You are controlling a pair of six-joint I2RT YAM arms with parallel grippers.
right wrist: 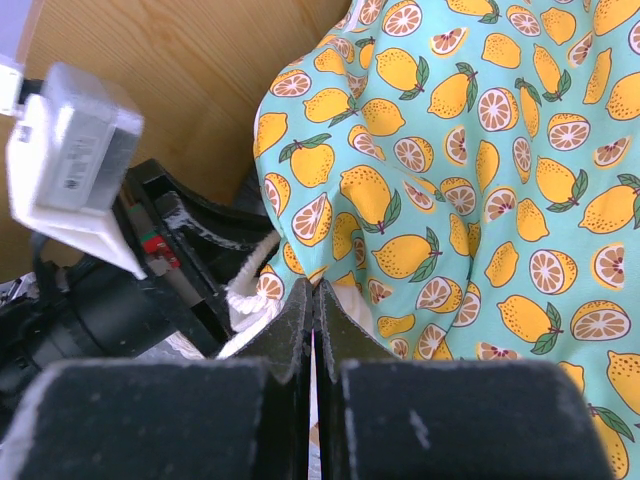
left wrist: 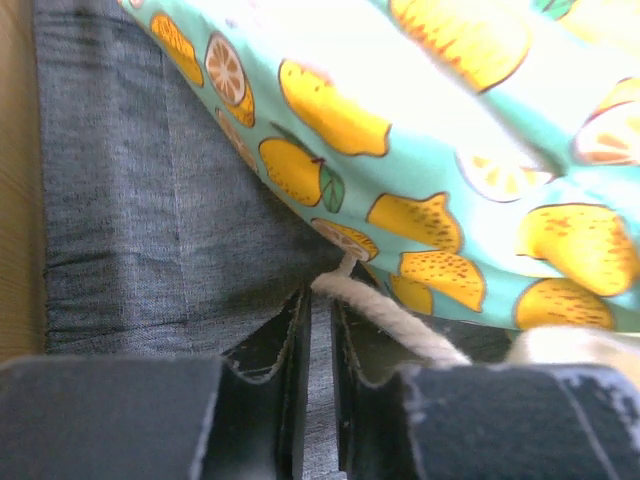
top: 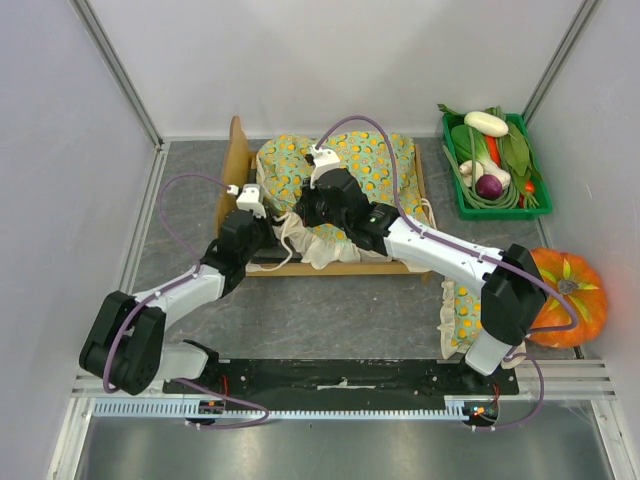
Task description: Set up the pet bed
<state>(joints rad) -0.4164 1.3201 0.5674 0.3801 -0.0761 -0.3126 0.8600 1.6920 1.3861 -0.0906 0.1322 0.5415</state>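
Note:
The pet bed [top: 237,165] is a light-wood frame with its headboard on the left and a grey fabric base [left wrist: 150,200]. A lemon-print blanket [top: 350,160] covers most of it. My right gripper [right wrist: 315,290] is shut on the blanket's [right wrist: 480,150] near-left edge and holds it up off the base. My left gripper [left wrist: 320,300] hovers just over the grey base under that raised edge. Its jaws stand a narrow slit apart with nothing between them. A white cord [left wrist: 390,315] from the blanket's [left wrist: 450,100] hem lies across its right finger.
A small matching pillow [top: 455,315] lies by the right arm's base, with an orange pumpkin [top: 565,295] beside it. A green basket [top: 530,205] of toy vegetables stands at the back right. White walls close in the table on three sides.

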